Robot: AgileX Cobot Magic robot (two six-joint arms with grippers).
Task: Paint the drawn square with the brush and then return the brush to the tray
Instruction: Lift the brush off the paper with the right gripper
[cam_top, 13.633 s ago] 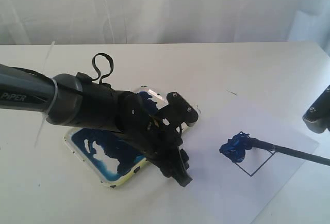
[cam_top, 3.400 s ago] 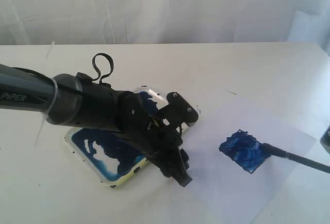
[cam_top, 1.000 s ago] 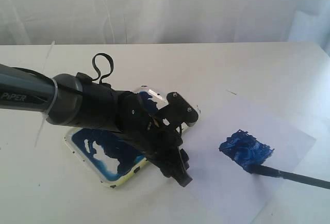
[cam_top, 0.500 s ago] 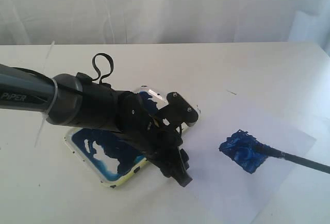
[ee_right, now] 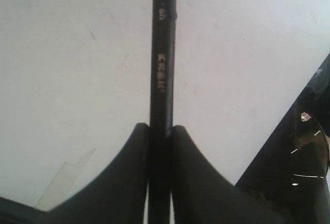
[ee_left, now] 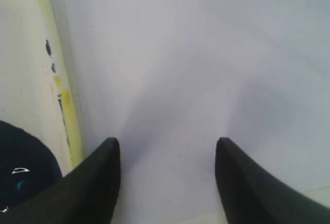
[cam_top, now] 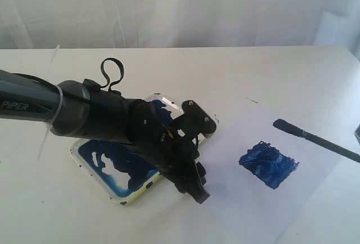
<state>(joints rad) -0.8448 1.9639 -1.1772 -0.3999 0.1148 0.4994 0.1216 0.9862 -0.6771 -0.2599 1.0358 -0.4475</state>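
Note:
The drawn square [cam_top: 268, 164] on the white paper [cam_top: 315, 199] is filled with rough glossy blue paint. The brush [cam_top: 315, 139] hangs above the paper beyond the square, its dark tip [cam_top: 279, 124] clear of the paint. In the right wrist view its black handle [ee_right: 163, 53] runs straight out from my right gripper [ee_right: 161, 129], which is shut on it. The tray [cam_top: 115, 172], yellow-rimmed and smeared dark blue, lies at the left, partly under my left arm. My left gripper [cam_top: 197, 190] hovers open over the paper's near-left edge beside the tray rim [ee_left: 58, 90], nothing between its fingers [ee_left: 103, 167].
The black left arm [cam_top: 84, 117] reaches across the left half of the table over the tray. White curtains close off the back. A small dark mark [cam_top: 252, 101] sits on the table behind the paper.
The brush has lifted off the blue square and swung away toward the back; half a second ago its tip lay on the paint. The left arm has not moved.

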